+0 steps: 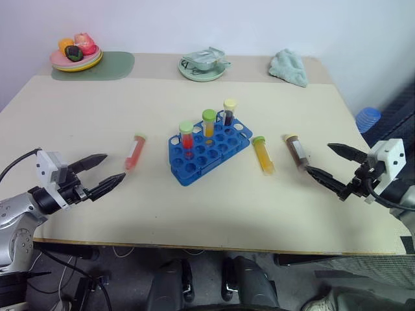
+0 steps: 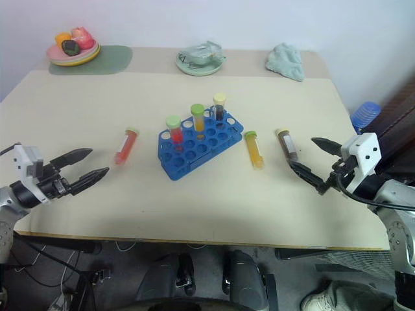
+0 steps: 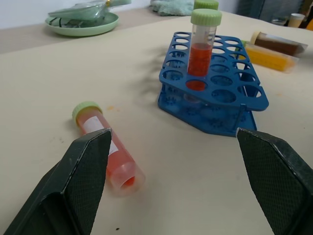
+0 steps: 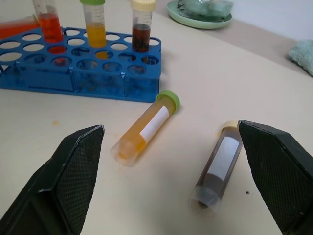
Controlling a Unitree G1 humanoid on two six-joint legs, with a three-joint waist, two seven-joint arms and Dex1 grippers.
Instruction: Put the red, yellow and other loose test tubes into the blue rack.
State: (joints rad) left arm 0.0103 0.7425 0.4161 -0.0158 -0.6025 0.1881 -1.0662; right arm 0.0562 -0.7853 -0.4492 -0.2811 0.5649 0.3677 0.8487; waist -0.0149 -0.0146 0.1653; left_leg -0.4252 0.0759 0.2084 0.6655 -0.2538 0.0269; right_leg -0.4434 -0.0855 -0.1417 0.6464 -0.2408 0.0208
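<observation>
both grippers spread, empty: left gripper (image 1: 104, 170) at 9 o'clock of blue rack (image 1: 209, 150) near red tube (image 1: 135, 151); right gripper (image 1: 335, 167) at 3, near brown tube (image 1: 296, 152), yellow tube (image 1: 263, 154).

Blue rack (image 1: 209, 149) on beige tabletop (image 1: 130, 103). Loose tubes: red tube (image 1: 135, 151), green cap; yellow tube (image 1: 263, 154), green cap; dark brown tube (image 1: 296, 152), cream cap, white label. Tool fingers (image 3: 88, 166) black, fine cross-hatch texture.

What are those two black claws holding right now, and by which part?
Nothing. The left gripper and the right gripper are both open and empty. The red tube, yellow tube and brown tube lie loose on the table.
</observation>
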